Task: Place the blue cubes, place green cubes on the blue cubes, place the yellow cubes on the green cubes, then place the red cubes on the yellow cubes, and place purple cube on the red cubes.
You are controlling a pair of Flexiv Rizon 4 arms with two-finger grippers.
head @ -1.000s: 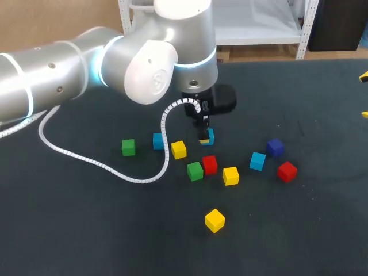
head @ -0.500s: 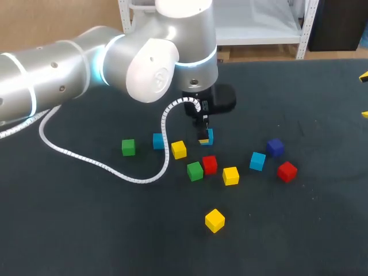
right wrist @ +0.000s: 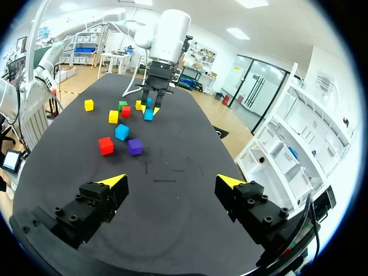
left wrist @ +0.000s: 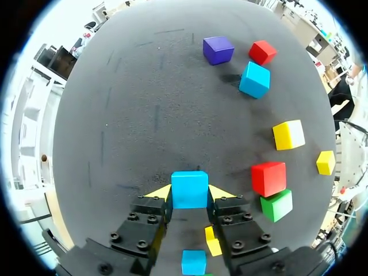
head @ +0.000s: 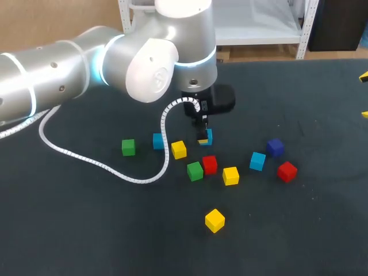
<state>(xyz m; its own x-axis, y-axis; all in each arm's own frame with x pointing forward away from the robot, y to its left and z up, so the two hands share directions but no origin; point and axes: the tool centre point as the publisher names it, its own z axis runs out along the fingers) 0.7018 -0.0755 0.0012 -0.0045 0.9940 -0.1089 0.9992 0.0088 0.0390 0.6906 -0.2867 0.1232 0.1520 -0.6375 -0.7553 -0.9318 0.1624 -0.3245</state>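
My left gripper (left wrist: 190, 192) is shut on a blue cube (left wrist: 190, 189), its yellow tips pressing on two sides. In the head view that blue cube (head: 207, 137) is near the table's middle under the left gripper (head: 203, 138); whether it rests on the mat I cannot tell. Loose around it lie a second blue cube (head: 158, 141), a third blue cube (head: 257, 161), two green cubes (head: 128, 147) (head: 195, 171), three yellow cubes (head: 179, 149) (head: 230, 175) (head: 214, 220), two red cubes (head: 210, 164) (head: 287, 171) and a purple cube (head: 275, 147). My right gripper (right wrist: 172, 184) stands open, far from the cubes.
The left arm's white cable (head: 103, 164) loops over the dark mat beside the green cube. The mat's far right holds no cubes. No cube is stacked on another.
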